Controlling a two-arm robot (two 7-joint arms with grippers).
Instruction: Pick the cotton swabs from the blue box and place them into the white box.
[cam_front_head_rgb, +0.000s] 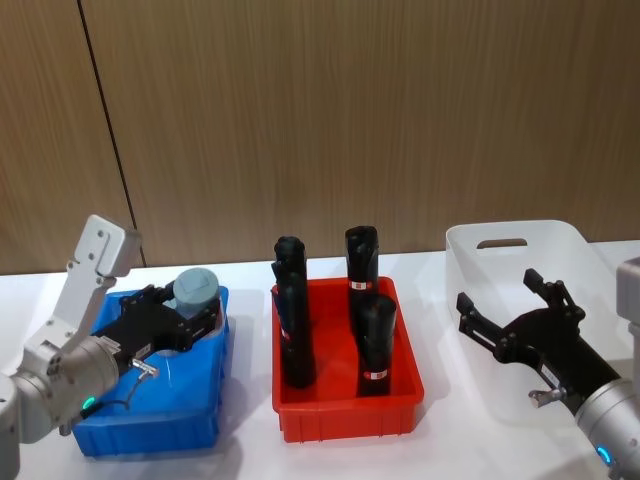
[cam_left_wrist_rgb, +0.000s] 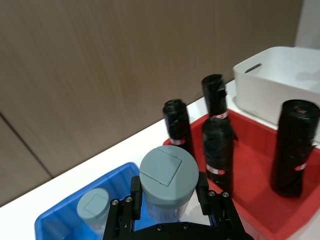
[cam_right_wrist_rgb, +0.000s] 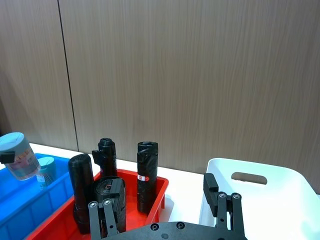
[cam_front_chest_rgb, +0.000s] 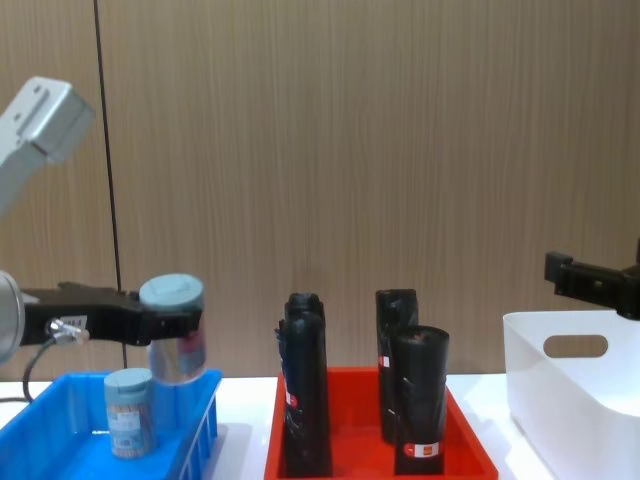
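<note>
My left gripper (cam_front_head_rgb: 196, 310) is shut on a cotton swab jar (cam_front_head_rgb: 193, 290) with a pale blue-grey lid, held upright above the blue box (cam_front_head_rgb: 150, 428). In the chest view that jar (cam_front_chest_rgb: 173, 332) hangs clear of the box's rim (cam_front_chest_rgb: 195, 425). A second jar (cam_front_chest_rgb: 129, 410) stands inside the blue box, also seen in the left wrist view (cam_left_wrist_rgb: 94, 207). The white box (cam_front_head_rgb: 520, 238) sits at the far right. My right gripper (cam_front_head_rgb: 500, 292) hovers open over its near left side with nothing between its fingers.
A red tray (cam_front_head_rgb: 345, 415) stands between the two boxes and holds several tall black rolls (cam_front_head_rgb: 374, 340) with red-white labels, taller than the tray's walls. A wood-panelled wall runs close behind the white table.
</note>
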